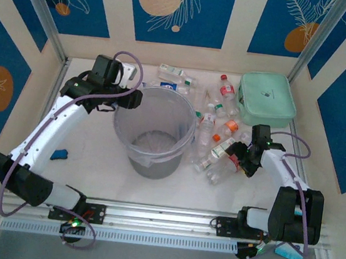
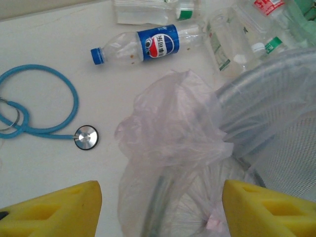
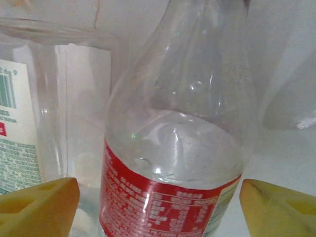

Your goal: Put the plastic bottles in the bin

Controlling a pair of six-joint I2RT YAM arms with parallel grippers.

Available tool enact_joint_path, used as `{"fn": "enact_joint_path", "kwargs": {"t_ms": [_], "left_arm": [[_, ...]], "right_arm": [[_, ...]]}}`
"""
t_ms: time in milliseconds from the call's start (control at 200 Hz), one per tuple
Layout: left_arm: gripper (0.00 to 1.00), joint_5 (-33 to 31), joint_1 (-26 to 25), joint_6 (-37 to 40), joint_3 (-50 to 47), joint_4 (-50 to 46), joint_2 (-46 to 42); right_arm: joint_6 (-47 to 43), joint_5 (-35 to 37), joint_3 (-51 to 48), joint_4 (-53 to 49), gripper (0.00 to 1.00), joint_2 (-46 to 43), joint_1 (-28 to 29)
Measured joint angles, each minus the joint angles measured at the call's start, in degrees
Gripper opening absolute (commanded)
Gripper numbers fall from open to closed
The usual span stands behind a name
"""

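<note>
Left pincer (image 2: 160, 200): fingers set wide, hanging over crumpled clear liner (image 2: 173, 128).
Bin (image 2: 266, 98): rim just ahead and right of that pincer.
Blue-labelled bottle (image 2: 148, 44): lying on tabletop (image 2: 59, 163), further ahead beyond liner.
Blue stethoscope (image 2: 44, 106): ahead-left, on tabletop.
Right pincer (image 3: 159, 200): spread broadly astride red-labelled bottle (image 3: 177, 148); gripped or merely flanked, cannot tell.
Other bottles (image 1: 208, 124): clustered just beyond right pincer, between it and bin.

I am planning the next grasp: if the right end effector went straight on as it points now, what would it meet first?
Probably the clear red-labelled bottle, centred between its yellow fingers; it looks close, though depth is unclear.
</note>
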Motion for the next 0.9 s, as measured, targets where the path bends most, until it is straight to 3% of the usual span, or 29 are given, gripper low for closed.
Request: {"fn": "enact_joint_path", "kwargs": {"t_ms": [450,565,715,901], "left_arm": [[0.35,1.9,0.1,-1.3,-5.4,2.4,-0.7],[0.33,1.8,0.1,-1.1,-6.4,3.8,-1.4],[0.32,1.3,0.1,-0.7,-7.0,4.8,-1.8],[0.30,0.3,0.1,0.7,-7.3,5.0,-2.1]], "right_arm": [[0.0,0.0,-0.5,0.4,0.79,1.9,1.3],[0.0,0.1,-0.8,0.6,0.78,2.8,2.0],[0.0,0.6,-0.8,0.3,0.68,4.4,3.2],[-0.9,1.8,0.2,-3.3,0.47,2.7,4.1]]}}
